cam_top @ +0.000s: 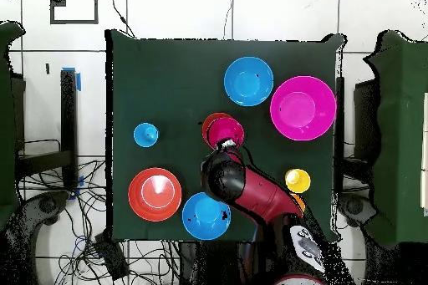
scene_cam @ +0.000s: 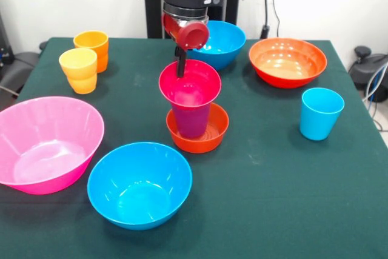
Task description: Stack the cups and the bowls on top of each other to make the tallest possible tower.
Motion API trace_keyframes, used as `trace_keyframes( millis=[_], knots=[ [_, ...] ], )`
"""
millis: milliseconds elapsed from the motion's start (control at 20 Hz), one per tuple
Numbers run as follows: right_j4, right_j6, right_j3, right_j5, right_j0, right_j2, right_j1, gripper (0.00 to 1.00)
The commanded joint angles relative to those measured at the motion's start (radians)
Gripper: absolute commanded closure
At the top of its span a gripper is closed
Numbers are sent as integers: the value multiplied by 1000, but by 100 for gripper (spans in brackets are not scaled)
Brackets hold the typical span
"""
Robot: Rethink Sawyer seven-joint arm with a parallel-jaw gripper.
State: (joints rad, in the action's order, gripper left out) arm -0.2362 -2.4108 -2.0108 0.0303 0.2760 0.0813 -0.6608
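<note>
**Over the rim of my three-piece tower**

Taking the tower as the clock's centre in the front view, nearest the camera at about seven o'clock sits a medium blue bowl (scene_cam: 140,184), glossy and round, and at nine o'clock the huge pink bowl (scene_cam: 43,144), tilted a little on the dark green bench (scene_cam: 267,198). At three o'clock the light blue tumbler (scene_cam: 321,113) stands upright, well apart.

The tower (scene_cam: 193,113) itself: the small orange bowl (scene_cam: 206,140) at the bottom, the purple tumbler (scene_cam: 191,121) upright inside it, the small crimson bowl (scene_cam: 190,88) seated on the tumbler's mouth. Its long axis runs straight up, though the crimson bowl looks slightly off centre, so I judge it a touchy pile.

My jaws (scene_cam: 180,65) hang at the crimson bowl's far rim, around twelve o'clock, one dark finger reaching down to it. Whether they are parted or closed, or gripping that rim, I cannot tell. The next piece must come down along the vertical line directly below me.

Further off, at ten o'clock, the yellow tumbler (scene_cam: 79,70) and orange tumbler (scene_cam: 92,48) stand touching. At one o'clock lies the second blue bowl (scene_cam: 224,42), at two the wide orange bowl (scene_cam: 287,61). All are smooth, slippery-looking plastic.
</note>
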Motion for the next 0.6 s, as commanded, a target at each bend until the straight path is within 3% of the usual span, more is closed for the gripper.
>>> trace_keyframes(
  millis=[50,600],
  knots=[
    [-20,-168,9,-69,19,-135,85,100],
    [42,-192,-24,-210,97,-243,90,100]
  ],
)
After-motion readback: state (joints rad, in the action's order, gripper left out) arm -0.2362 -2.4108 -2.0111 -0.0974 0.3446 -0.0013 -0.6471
